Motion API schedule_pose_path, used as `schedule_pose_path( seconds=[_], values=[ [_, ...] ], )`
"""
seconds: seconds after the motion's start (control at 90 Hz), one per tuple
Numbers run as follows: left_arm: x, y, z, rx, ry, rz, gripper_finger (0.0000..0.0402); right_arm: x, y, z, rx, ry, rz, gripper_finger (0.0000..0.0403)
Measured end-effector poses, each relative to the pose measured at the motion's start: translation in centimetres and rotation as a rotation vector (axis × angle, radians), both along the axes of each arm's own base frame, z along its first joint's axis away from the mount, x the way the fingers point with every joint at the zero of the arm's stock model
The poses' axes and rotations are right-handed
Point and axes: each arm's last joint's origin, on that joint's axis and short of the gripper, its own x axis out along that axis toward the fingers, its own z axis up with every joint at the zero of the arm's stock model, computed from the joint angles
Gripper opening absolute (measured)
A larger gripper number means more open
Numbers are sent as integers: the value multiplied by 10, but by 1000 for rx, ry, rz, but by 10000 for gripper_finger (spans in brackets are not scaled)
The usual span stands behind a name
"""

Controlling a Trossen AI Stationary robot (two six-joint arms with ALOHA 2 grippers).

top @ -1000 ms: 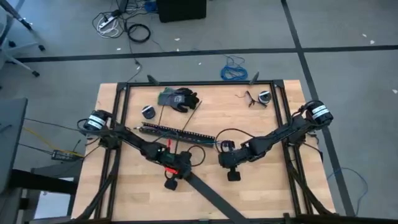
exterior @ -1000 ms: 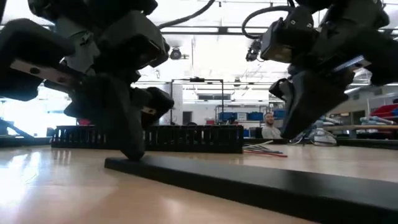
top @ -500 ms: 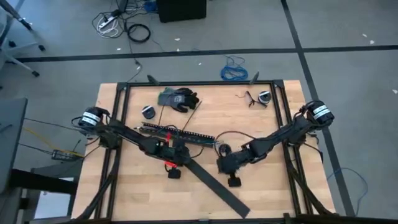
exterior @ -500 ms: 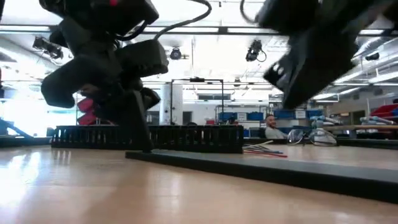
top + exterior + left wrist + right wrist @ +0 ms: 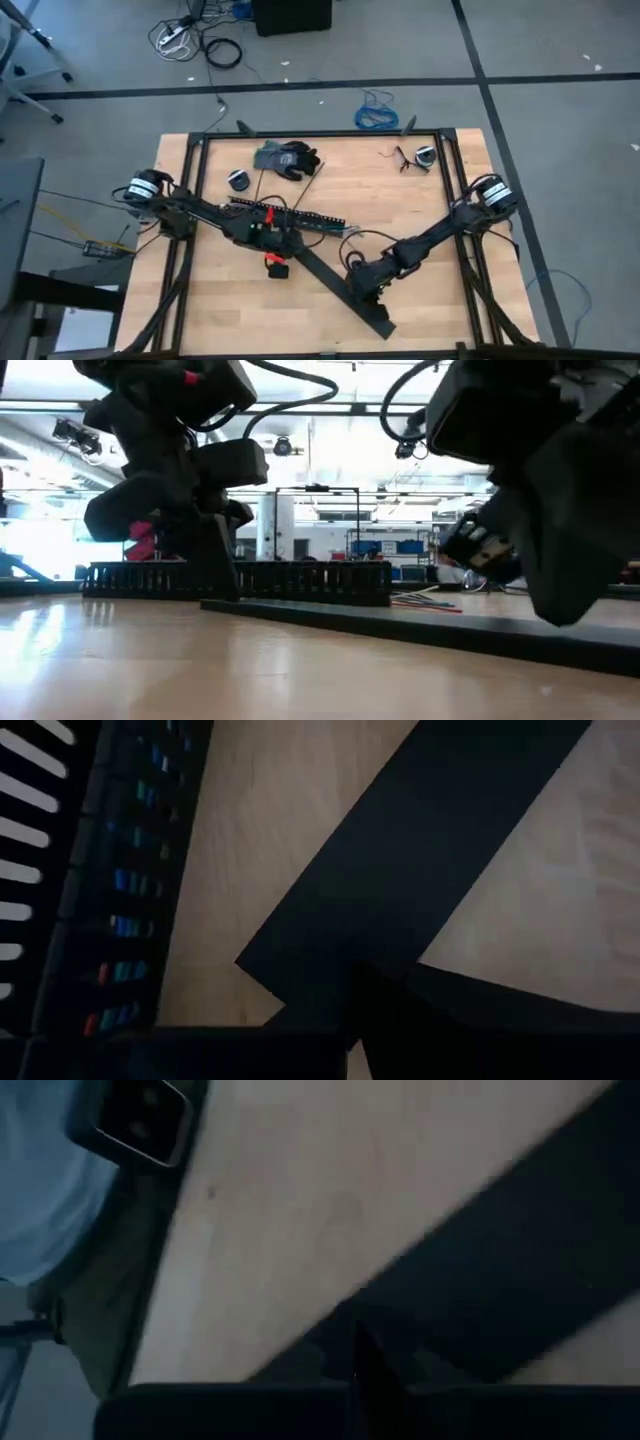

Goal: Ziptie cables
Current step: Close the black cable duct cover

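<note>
Presently on the pale wooden counter (image 5: 430, 230): one long flat black plastic strip (image 5: 335, 290), lying diagonally; left tool (image 5: 277, 262) at its upper end, right tool (image 5: 362, 288) near its lower end, finger state of either cannot be told. Thin coloured cables (image 5: 428, 602) lie beside the slotted black comb-like duct (image 5: 285, 214), apart from both tools.

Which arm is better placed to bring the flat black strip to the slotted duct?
Probably the left. The left gripper sits at the end of the flat black strip nearest the slotted duct; the right gripper is at the far end.
</note>
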Motion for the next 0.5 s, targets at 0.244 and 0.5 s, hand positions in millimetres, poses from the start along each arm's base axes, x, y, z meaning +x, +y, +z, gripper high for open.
schedule_pose_path(
  seconds=[0.244,0.5],
  values=[
    [0,0,0,-5,1,-6,0,-10,-3,-7,-72,140,-49,0],
    [-1,0,0,0,10,-23,0,-12,-21,-9,-176,196,-69,0]
  ],
)
